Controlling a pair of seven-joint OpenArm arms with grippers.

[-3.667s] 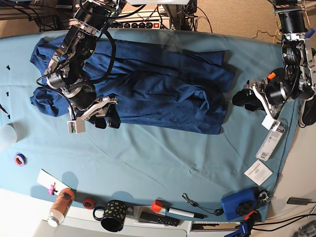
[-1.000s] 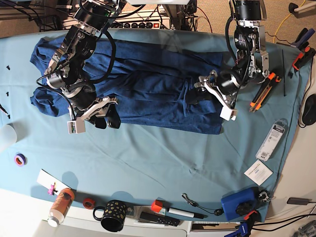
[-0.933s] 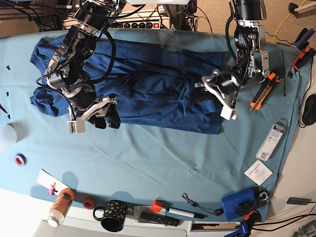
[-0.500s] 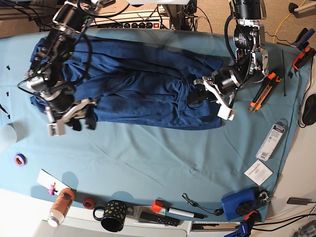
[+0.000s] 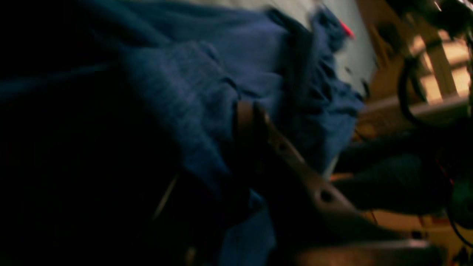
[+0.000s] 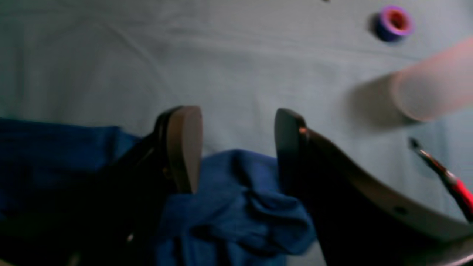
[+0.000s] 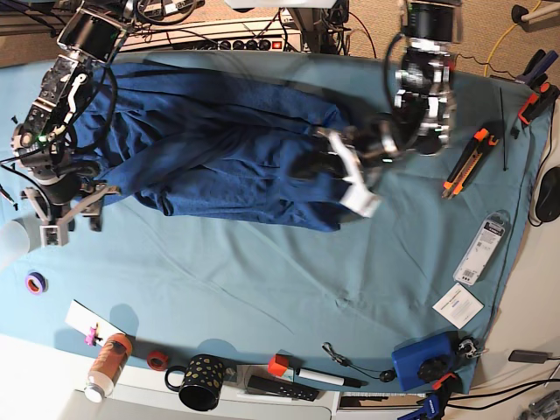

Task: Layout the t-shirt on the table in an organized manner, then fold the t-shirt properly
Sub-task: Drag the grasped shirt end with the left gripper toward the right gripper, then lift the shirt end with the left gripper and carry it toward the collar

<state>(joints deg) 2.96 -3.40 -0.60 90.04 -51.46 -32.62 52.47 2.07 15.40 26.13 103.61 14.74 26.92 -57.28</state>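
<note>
Navy fabric of the t-shirt (image 7: 219,149) lies rumpled across the far half of the bench (image 7: 262,280), stretched between the two arms. The left gripper (image 7: 328,157) has its fingers (image 5: 245,118) pinched together on a fold of the t-shirt near its right end. The right gripper (image 7: 66,206) hangs at the shirt's left edge, fingers (image 6: 183,144) spread wide with a bunched bit of cloth between them, not clamped. An orange utility knife (image 7: 464,162) lies apart on the teal cover.

Base view overhead; wrist views close, sharing the t-shirt (image 7: 219,149).
</note>
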